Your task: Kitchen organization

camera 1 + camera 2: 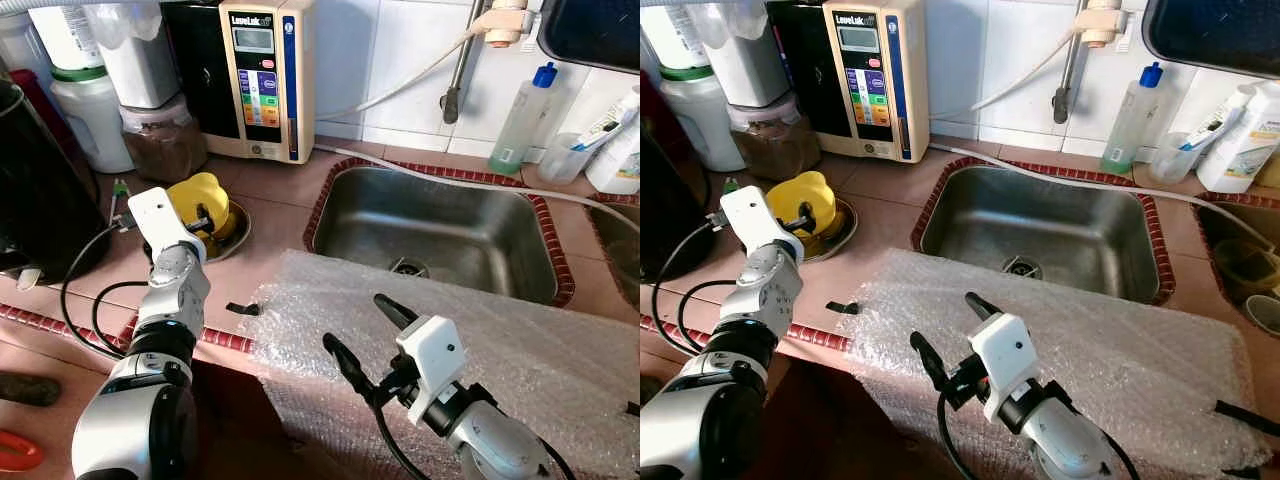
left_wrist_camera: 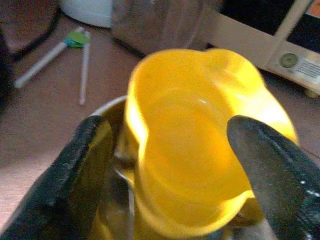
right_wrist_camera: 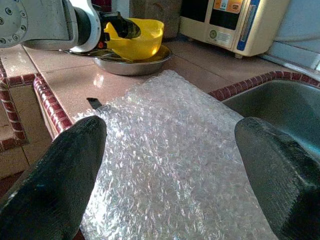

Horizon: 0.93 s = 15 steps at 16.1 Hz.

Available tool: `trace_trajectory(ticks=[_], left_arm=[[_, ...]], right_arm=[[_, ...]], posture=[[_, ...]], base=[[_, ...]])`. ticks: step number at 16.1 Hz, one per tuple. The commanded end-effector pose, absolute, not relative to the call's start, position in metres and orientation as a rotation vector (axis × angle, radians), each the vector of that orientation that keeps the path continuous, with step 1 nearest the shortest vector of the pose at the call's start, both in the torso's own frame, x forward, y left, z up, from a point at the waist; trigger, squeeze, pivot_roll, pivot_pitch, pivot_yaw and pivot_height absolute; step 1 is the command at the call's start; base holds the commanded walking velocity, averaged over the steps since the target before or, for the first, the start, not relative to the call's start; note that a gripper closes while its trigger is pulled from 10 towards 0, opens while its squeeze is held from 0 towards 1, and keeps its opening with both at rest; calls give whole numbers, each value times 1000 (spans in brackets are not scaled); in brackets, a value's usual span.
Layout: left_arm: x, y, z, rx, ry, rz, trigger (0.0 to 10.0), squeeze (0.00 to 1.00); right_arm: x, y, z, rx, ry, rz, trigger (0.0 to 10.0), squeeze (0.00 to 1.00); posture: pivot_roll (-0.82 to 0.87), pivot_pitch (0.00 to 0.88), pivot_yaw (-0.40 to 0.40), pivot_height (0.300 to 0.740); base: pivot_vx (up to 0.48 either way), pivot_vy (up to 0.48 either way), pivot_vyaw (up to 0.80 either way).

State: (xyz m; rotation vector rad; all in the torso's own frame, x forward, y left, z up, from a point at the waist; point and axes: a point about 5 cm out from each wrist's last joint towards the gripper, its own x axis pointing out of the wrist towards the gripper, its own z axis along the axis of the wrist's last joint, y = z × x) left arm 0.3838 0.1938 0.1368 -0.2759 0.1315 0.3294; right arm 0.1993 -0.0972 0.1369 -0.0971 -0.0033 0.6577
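- Left wrist view: my left gripper [image 2: 170, 150], fingers spread, straddles the yellow plastic cup [image 2: 200, 135] in the steel dish [image 3: 131, 65].
- Right gripper [image 1: 362, 328] hovers open over the bubble wrap sheet [image 1: 500, 350].
- I reckon a skewed pinch tips the cup.

Sink [image 1: 440, 225] sits centre-right in the counter [image 1: 270, 185]. Bubble wrap [image 1: 500, 350] lies in front of it, over the counter edge. Metal dish [image 1: 835, 235] left of sink, cup [image 1: 805, 200] in it. Water machine [image 1: 255, 75] behind, against the wall.

A beige water ionizer [image 1: 262, 78] is seen upper left; a green-liquid bottle [image 1: 521, 120] is stood upper right.
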Motion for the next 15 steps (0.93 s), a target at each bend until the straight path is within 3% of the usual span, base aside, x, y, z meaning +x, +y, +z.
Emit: trace_trajectory(ticks=[1,8,15], left_arm=[[387,192,142,-290,123,310,0,0],[388,193,139,-348,166,308,0,0],[385,187,129,-280,221,238,0,0]], right_arm=[[199,-96,140,-110,-12,660,10000,1000],[201,-95,140,-113,-10,668,10000,1000],[205,-96,140,-132,-13,676,10000,1000]], posture=[[23,6,52,740],[30,4,55,740],[39,8,47,740]], base=[[0,0,0],[0,0,0],[0,0,0]])
